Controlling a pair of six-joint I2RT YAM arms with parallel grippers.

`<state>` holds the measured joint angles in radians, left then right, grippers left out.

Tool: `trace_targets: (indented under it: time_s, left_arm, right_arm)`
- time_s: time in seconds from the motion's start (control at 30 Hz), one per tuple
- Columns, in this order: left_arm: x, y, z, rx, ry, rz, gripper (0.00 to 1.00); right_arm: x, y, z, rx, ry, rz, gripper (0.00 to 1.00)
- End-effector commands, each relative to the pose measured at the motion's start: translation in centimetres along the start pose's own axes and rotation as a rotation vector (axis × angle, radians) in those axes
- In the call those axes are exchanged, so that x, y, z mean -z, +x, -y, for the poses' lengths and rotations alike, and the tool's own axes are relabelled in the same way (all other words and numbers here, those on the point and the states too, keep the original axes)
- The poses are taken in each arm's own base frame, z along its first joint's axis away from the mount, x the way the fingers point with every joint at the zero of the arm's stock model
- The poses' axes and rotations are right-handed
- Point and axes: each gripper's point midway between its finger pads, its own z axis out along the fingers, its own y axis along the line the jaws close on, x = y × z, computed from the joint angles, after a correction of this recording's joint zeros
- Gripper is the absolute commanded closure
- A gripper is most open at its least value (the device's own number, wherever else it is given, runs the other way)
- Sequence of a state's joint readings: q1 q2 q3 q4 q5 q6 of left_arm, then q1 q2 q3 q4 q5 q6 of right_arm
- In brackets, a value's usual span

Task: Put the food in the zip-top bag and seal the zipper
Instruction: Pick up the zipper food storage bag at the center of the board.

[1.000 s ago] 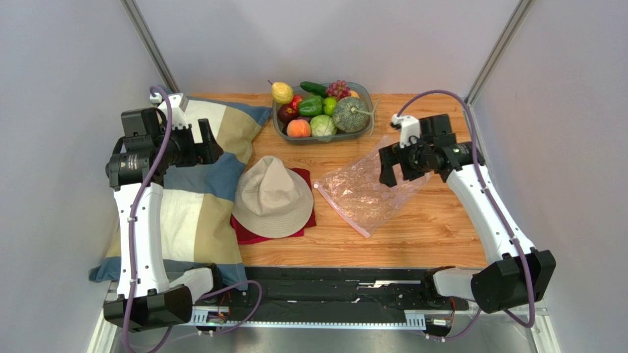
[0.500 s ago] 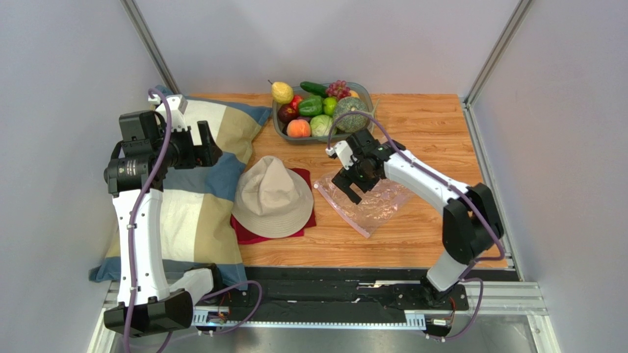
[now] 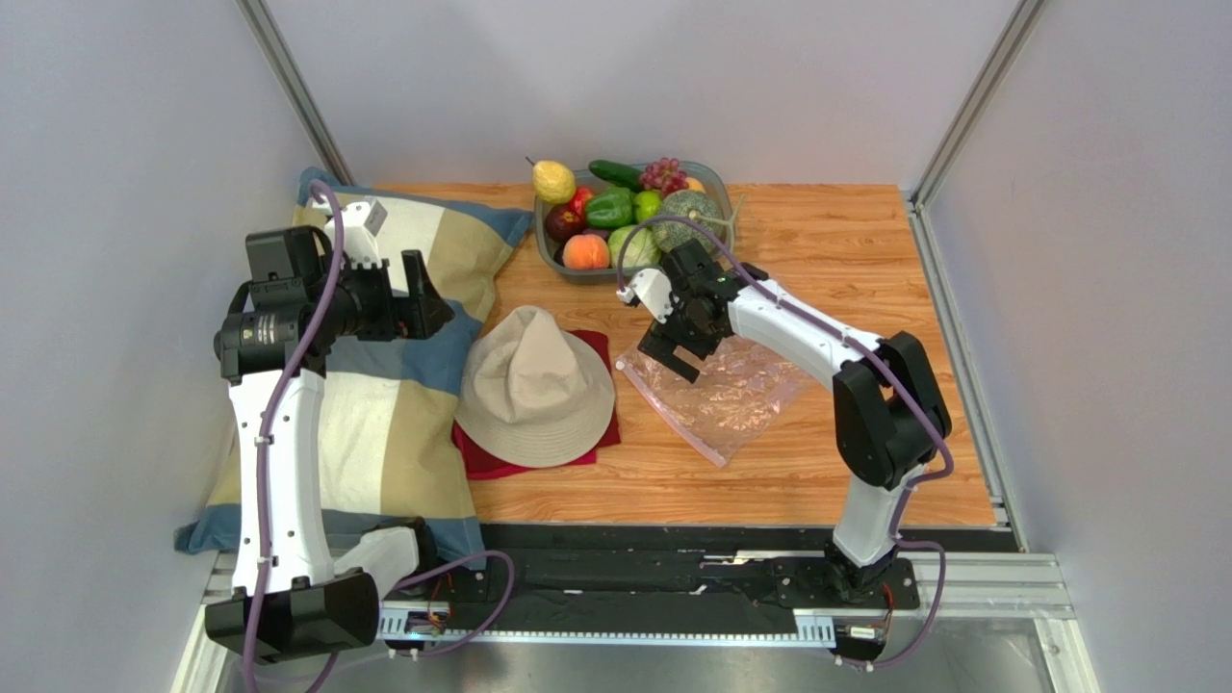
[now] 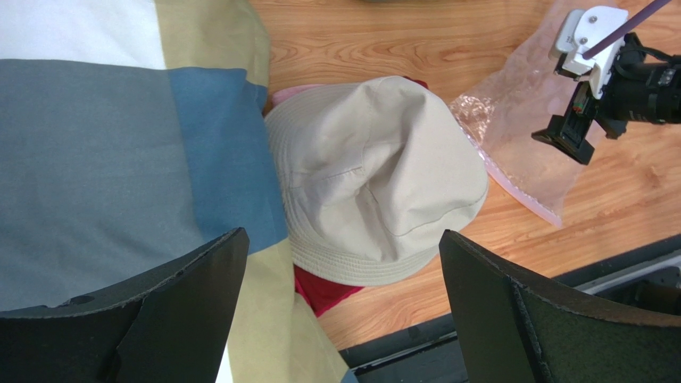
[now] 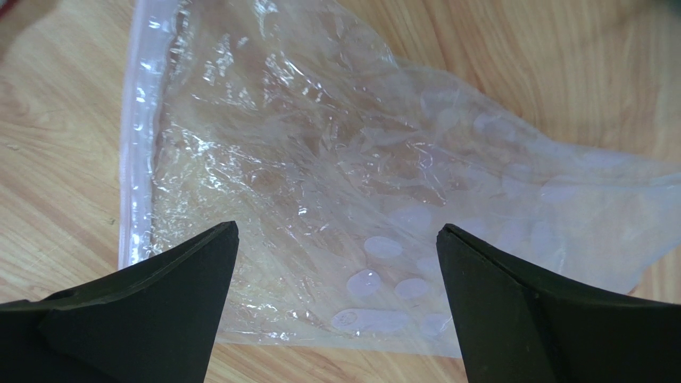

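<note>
At far left: striped pillow point(image 3: 379, 419), white, tan and blue, spread over the left end of the wooden table point(image 3: 846, 246). Above its upper part: left gripper point(image 3: 415, 293), held off the fabric, jaws parted wide, nothing between them. Under the gap in the wrist view, pillow to one side and hat to the other. Just right of pillow: beige hat point(image 3: 532, 387), crown up, resting on a red cloth point(image 3: 499, 459), brim meeting the pillow edge. Behind hat, toward the far table edge: grey bowl point(image 3: 545, 249) holding all the food. Contents: yellow pear point(image 3: 553, 181) at the back left corner, peach point(image 3: 584, 251), cabbage point(image 3: 632, 249), green pepper point(image 3: 610, 211), cucumber point(image 3: 615, 172), grapes point(image 3: 664, 173), and green melon point(image 3: 691, 217) partly hidden behind the right arm. Right of hat, near table centre: clear bag point(image 3: 738, 402), flat and crinkled on bare wood, with zipper point(image 3: 674, 416) along the edge facing the hat. Zipper open or closed: cannot tell. Over the bag's far left corner: right gripper point(image 3: 670, 351), pointing down, jaws released and spread wide, grasping nothing. Under that gap in the right wrist view, wrinkled plastic, with the zipper a pale strip at far left. Contact between fingers and plastic: cannot tell.
</note>
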<state>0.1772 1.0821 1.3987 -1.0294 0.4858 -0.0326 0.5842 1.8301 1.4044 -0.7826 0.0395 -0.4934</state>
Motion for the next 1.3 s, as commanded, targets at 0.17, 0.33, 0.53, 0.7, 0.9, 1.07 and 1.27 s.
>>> trace_targets:
  time_s: [0.17,0.33,0.53,0.7,0.9,1.07,1.27]
  left_arm:
    - [1.5,-0.7,2.4,-0.063,0.101,0.059,0.01]
    - [1.6,-0.9,2.3,-0.069,0.091,0.068,0.01]
    - [1.8,-0.9,2.8,-0.108,0.12,0.081,0.01]
    - [1.8,-0.8,3.8,-0.164,0.192,0.081,0.01]
    - [2.4,-2.5,5.7,-0.315,0.255,0.152,0.06]
    - [2.2,-3.9,9.6,-0.374,0.406,0.208,0.06]
    - [1.6,-5.1,15.7,-0.373,0.628,0.292,0.16]
  right_arm:
    - [1.7,-6.1,1.5,0.307,0.013,0.155,0.01]
    - [-2.5,-5.5,0.7,0.372,-0.059,0.09,0.03]
    - [-4.2,-4.4,-0.7,0.381,-0.134,0.056,0.26]
    - [-3.0,-3.6,-1.9,0.358,-0.208,0.045,0.91]
    - [5.0,-5.5,-0.6,0.206,-0.228,0.247,1.0]
    - [14.0,-7.6,0.4,0.048,-0.322,0.55,1.0]
    - [21.0,-7.6,0.0,-0.051,-0.409,0.738,1.0]
